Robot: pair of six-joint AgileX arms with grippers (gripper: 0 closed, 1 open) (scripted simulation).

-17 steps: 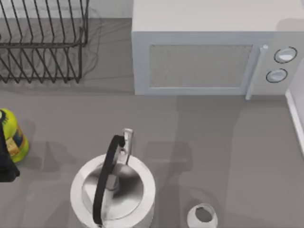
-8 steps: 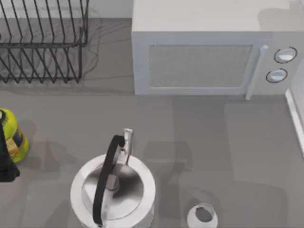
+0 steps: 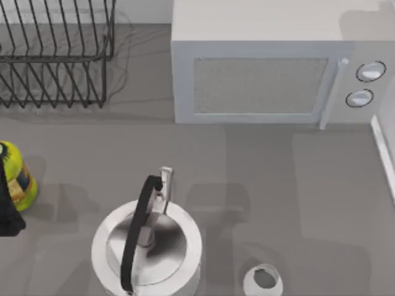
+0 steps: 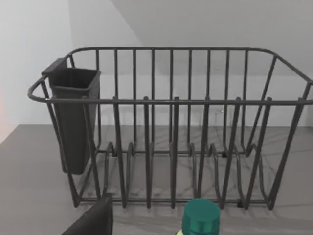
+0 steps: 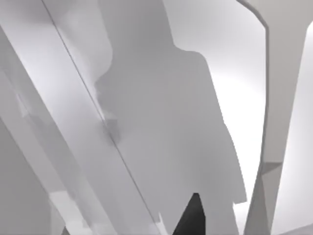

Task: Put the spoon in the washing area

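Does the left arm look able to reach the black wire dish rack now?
Probably yes, passing the green-capped yellow bottle, which alone stands between the left end effector and the black wire dish rack.

The kettle (image 3: pixel 147 246) and the small white cup (image 3: pixel 263 281) are cut off by the top view's bottom edge. The yellow bottle (image 3: pixel 15 176) (green-capped) is cut at the left edge, the dish rack (image 3: pixel 55 55) at the far-left corner.

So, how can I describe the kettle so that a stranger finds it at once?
Start at the big white microwave at the back of the table, then come toward the front edge, a little to the left. The kettle stands there, round and white with a shiny steel lid. Unlike the small white cup beside it, it has a black arched handle.
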